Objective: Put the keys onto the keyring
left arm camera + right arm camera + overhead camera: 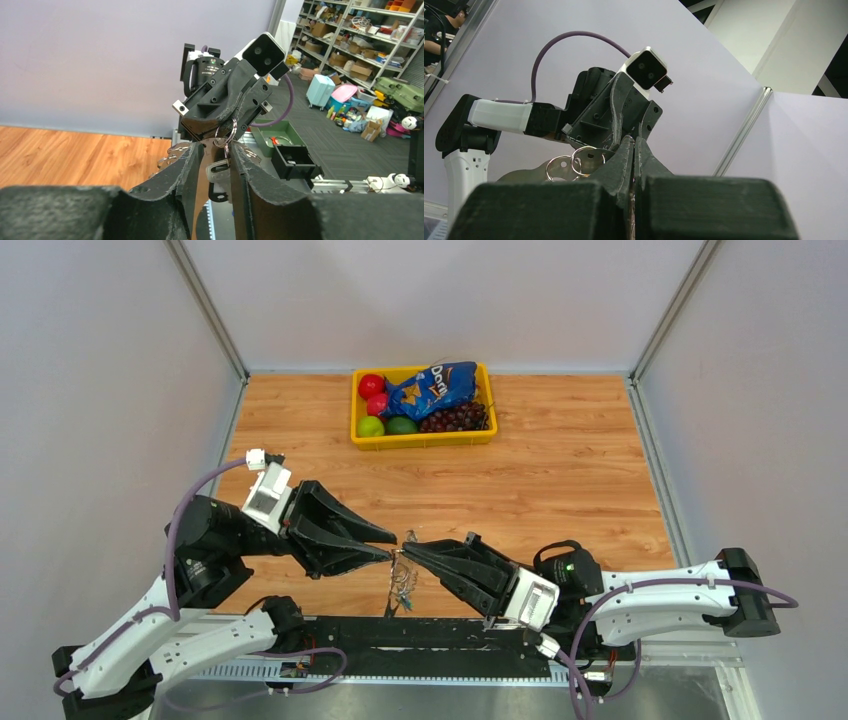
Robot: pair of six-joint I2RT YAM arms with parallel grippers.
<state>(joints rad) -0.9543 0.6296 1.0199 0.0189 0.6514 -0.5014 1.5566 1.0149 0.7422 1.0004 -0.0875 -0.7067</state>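
From above, the right gripper (pixel 408 546) is held high over the near part of the wooden table (pixel 580 470), tip to tip with the left gripper (pixel 392 548), which reaches in from its left. The keys (pixel 403 585) hang in a small silvery bunch just below the right gripper's tips, toward the arm bases. A yellow basket (pixel 420 443) of fruit and a blue snack bag stands well beyond the right gripper, at the far side of the table. In the left wrist view the right gripper (pixel 222 127) faces the camera with the keyring (pixel 226 135), a thin wire loop, caught at its tips. Just under it, a silvery key hangs in the gap between the left fingers (pixel 192 165). These stand apart, and I cannot tell whether they pinch the key. In the right wrist view the right gripper's own jaws are pressed together with only a slit between them. The keyring (pixel 586 159) sits right against their left side and a second ring (pixel 556 167) overlaps it farther left. The left gripper (pixel 629 137) looms just above and behind the right gripper's tips.
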